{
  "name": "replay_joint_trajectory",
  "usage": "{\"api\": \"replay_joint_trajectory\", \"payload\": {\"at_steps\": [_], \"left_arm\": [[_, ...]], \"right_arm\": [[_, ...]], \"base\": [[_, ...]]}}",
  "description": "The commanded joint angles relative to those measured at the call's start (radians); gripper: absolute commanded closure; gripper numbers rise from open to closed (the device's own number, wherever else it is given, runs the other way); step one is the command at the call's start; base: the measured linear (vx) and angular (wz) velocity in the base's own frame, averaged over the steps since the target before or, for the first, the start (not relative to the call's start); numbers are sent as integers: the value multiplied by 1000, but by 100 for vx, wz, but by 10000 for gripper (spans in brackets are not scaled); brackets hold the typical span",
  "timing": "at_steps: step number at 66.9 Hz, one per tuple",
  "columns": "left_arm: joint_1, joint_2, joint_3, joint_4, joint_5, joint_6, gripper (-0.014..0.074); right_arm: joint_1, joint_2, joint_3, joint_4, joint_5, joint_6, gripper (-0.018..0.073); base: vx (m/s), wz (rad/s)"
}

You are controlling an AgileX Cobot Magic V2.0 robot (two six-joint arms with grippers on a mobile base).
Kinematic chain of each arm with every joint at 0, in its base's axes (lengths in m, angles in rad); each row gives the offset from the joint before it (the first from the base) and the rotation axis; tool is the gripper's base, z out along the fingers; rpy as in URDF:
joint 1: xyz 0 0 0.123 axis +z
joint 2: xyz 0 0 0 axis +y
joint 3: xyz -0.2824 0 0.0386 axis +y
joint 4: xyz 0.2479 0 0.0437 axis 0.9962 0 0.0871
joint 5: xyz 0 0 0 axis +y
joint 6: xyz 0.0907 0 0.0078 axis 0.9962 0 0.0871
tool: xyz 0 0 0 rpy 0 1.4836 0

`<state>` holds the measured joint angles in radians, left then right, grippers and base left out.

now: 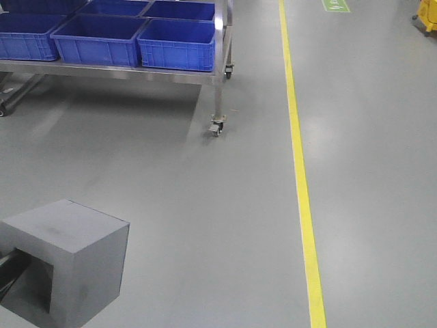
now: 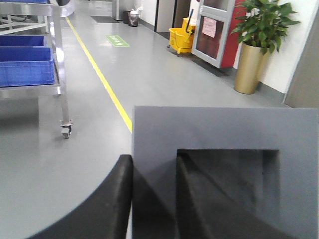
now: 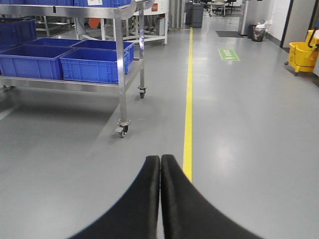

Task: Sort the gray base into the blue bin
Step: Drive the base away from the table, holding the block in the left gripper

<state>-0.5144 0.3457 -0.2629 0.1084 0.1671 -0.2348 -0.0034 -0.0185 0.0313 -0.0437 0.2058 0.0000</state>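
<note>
Matte gray block (image 2: 224, 129) in the black left claw (image 2: 153, 160); the right claw (image 3: 160, 160) black too; ahead and left of it, bright blue bins (image 3: 94, 64) on a silvery cart (image 3: 121, 74); a yellow line (image 3: 188, 99) stripes the pale gray floor (image 3: 249, 129).

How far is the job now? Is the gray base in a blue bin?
Done: the grasp; the left gripper holds the gray base, one finger outside its wall, one in the recess. In hand: carrying it. Left: the drop; the blue bins on the cart stand across the floor, and the base is in none. The right gripper is shut, empty.
</note>
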Motion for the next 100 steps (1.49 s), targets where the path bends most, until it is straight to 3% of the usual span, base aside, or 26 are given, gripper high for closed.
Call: {"api": "replay_joint_trajectory", "payload": {"at_steps": [1, 100], "left_arm": [[-6, 6, -32, -6, -107, -11, 603], [-6, 6, -32, -6, -107, -11, 603]], "right_arm": [[-3, -7, 6, -9, -79, -12, 564], [-3, -7, 6, -9, -79, -12, 564]], "base": [[36, 14], [39, -6]]}}
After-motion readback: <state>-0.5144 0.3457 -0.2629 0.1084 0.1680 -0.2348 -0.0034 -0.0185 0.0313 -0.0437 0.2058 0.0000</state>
